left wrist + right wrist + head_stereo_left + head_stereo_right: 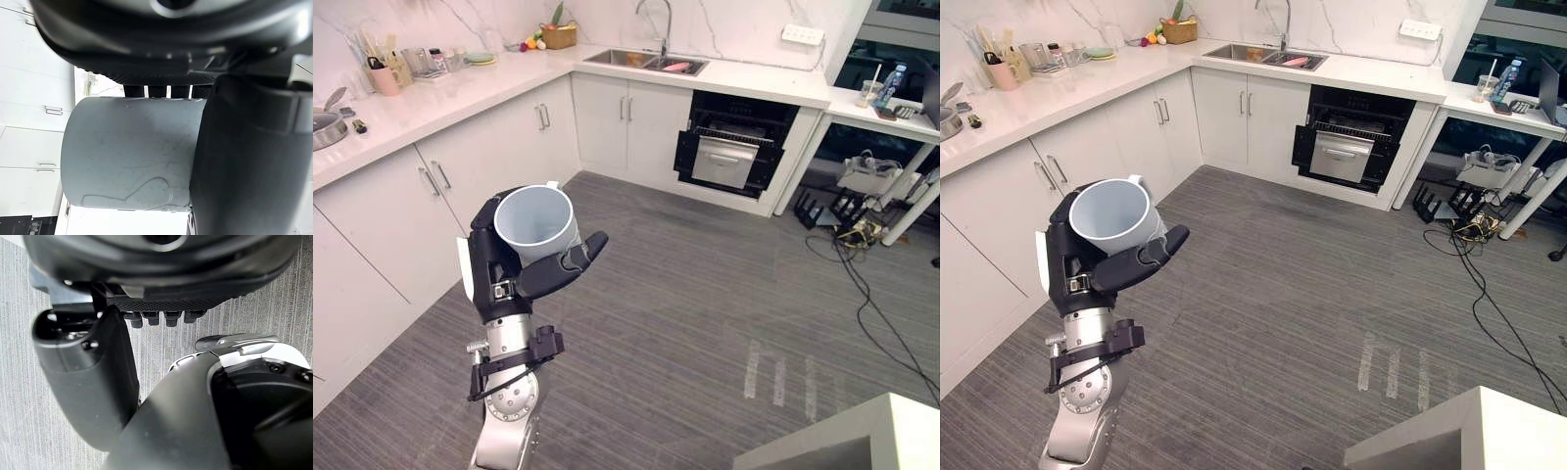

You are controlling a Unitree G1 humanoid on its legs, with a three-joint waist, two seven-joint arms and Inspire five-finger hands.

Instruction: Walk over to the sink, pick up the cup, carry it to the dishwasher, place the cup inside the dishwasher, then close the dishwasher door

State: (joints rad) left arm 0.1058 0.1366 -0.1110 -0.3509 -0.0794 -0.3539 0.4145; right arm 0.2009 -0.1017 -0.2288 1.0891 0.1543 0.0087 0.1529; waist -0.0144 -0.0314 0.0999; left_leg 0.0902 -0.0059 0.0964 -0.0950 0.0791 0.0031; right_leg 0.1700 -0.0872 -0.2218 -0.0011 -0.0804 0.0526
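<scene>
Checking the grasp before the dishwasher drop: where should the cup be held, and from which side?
Its wall, below the rim, from the side. The cup is a plain cylinder held mouth up, so a side wrap leaves the mouth clear. The left hand holds it so, thumb across the near wall.

A basket [559,36] of produce and a pink mug [384,78] stand on the white counter [460,93].

Pale grey cup [536,221], mouth up, in the left robot hand [495,270] — dishwasher [725,163] door open
</scene>
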